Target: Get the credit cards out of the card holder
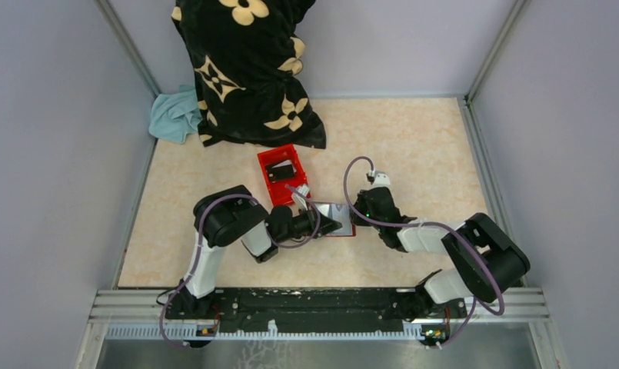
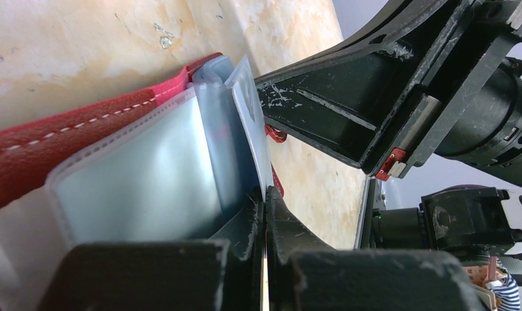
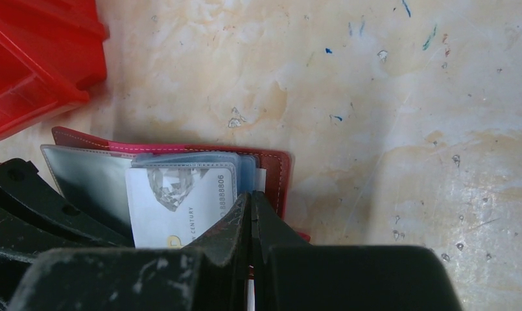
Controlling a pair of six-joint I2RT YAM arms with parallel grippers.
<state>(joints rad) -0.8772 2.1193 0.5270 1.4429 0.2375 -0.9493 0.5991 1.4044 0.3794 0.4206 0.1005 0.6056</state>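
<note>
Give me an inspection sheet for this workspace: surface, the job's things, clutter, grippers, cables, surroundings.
Surface: beige marbled table, scuffed and speckled.
Job's things: card holder lies open; a printed credit card shows among its clear sleeves.
Clutter: red box behind the holder, with a dark item inside; black flowered cloth; teal cloth.
Grippers: left gripper shut, seemingly on the card's edge; right gripper shut at the sleeve edge, hold unclear.
Cables: purple cables loop along both arms.
Surroundings: grey walls on three sides.
</note>
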